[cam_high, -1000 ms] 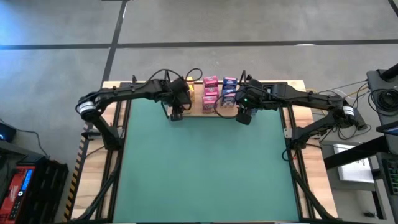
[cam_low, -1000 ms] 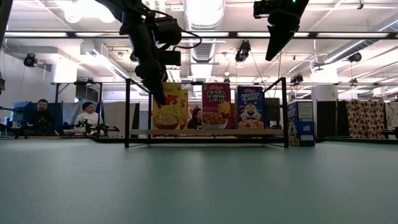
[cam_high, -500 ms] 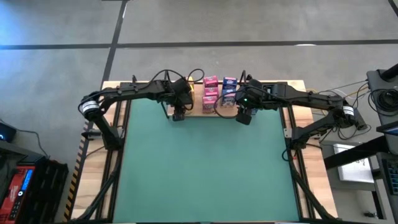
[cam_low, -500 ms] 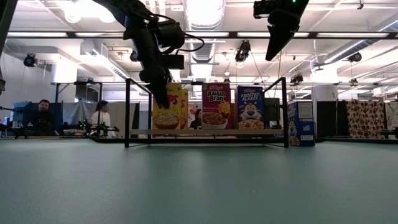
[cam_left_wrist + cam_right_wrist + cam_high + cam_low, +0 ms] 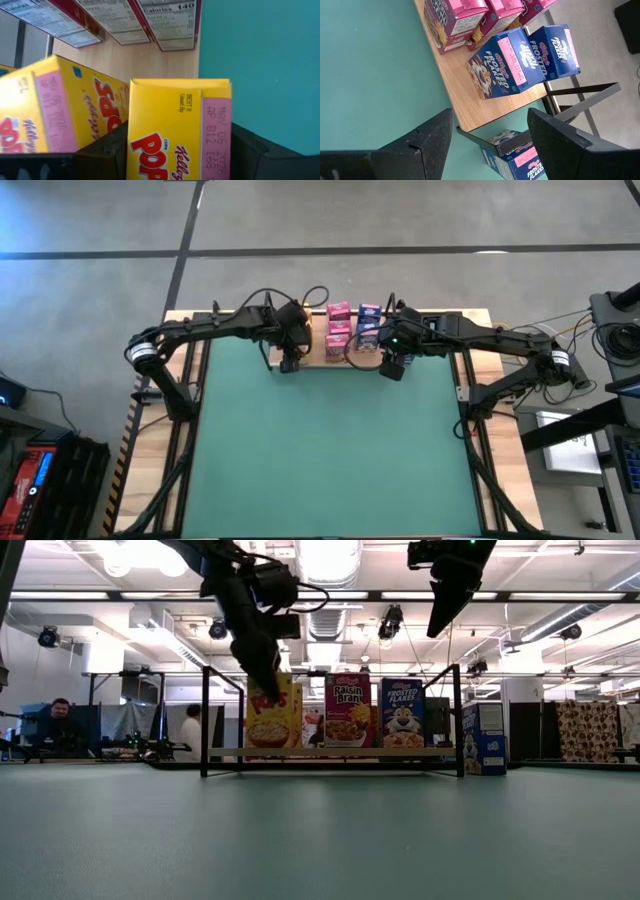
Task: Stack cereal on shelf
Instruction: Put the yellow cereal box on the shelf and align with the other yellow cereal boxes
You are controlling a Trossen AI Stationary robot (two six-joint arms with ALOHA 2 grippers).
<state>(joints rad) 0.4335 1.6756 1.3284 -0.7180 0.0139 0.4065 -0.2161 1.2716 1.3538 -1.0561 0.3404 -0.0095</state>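
left gripper [image 5: 177,150] is pinching a small yellow cardboard corn pops box [image 5: 179,131] between its two dark fingers [image 5: 102,152]; box top faces the wrist camera, pink date strip on its side. in the low view that gripper [image 5: 262,675] hangs at the top of the front yellow box [image 5: 268,712], at the left end of the light wooden shelf board with black wire uprights [image 5: 335,752]. in the high view the left gripper [image 5: 289,360] sits at the shelf's front edge, on the green table mat [image 5: 330,450] boundary.

just beside the held box, another yellow corn pops box [image 5: 55,107] stands on the wood, tilted in the wrist picture. past it, sides of pink/magenta raisin bran boxes [image 5: 165,22] with nutrition panels.

right gripper [image 5: 490,137] is spread wide, nothing between the fingers, hovering above the shelf's right end. in the high view it [image 5: 392,366] is near the blue boxes. below it: two blue frosted flakes boxes [image 5: 522,57] upright on the board, touching, and a third blue box [image 5: 517,155] off the board's end, beside the black upright.

low view, front row: yellow, raisin bran box [image 5: 347,710], frosted flakes box [image 5: 403,712]; one blue box [image 5: 484,738] stands outside the right upright.
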